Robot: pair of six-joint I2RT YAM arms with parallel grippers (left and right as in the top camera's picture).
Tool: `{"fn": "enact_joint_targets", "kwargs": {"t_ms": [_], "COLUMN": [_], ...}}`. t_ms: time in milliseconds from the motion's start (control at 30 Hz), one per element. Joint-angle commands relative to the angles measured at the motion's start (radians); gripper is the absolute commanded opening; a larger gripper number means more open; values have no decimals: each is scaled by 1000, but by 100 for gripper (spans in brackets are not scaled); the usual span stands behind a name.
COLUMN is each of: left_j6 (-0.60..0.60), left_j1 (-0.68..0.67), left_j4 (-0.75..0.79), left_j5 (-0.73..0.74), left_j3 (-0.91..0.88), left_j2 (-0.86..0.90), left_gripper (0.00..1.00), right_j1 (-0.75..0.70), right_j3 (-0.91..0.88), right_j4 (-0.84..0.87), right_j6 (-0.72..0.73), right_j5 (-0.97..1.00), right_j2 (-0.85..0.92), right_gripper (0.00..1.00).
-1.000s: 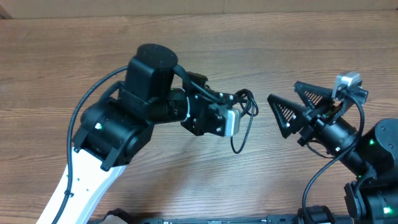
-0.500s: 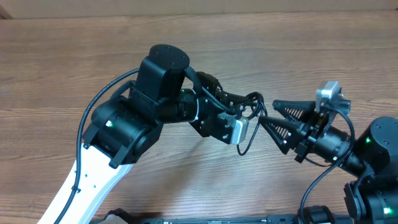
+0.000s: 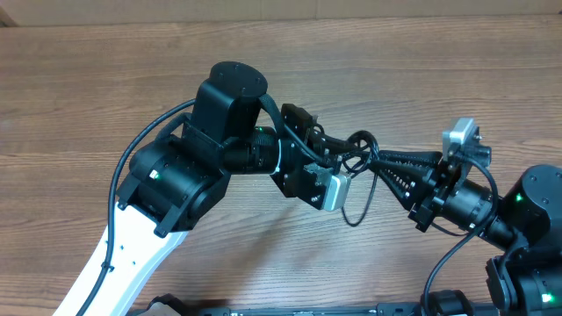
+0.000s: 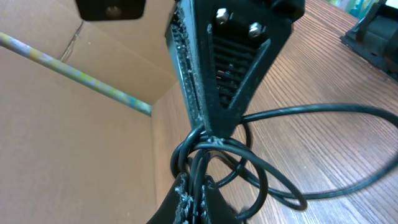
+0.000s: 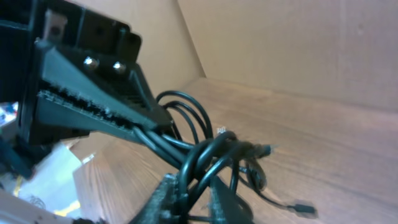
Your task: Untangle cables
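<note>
Now | right gripper point(image 3: 379, 161) has come in, clamped on the cables point(image 5: 208, 149) just off left gripper point(image 3: 344, 147) (also clamped on them) | I'd judge pull-apart possible.

Soft even light; wrist views blur the close cables point(image 5: 208, 152).

Pinched tight at the bottom edge in the left gripper point(image 4: 194, 202): a knot of black cables point(image 4: 211, 146). From the top, pointing straight down at it, the right gripper point(image 4: 203, 121), ribbed, two screws showing, tip buried in that same knot. Looping wide to the right across the wooden table point(image 4: 354, 68). Off left, plain cardboard wall point(image 4: 74, 143).
</note>
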Motion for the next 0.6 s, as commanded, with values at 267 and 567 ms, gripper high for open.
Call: {"fn": "enact_joint_targets", "kwargs": {"t_ms": [267,567], "left_j6": [-66,-338], "left_j1": [-2,0], "left_j4": [10,85], "left_j5": [3,-13], "left_j3": [16,16], "left_j2": [2,1], "left_gripper": [4,4], "right_j1": [-3,-3], "right_j3": [0,0], "right_j4": [-2,15], "right_j6": [-6,-6], "right_j5": [138,210], "right_j2": [-6,-6], "right_gripper": [4,4]}}
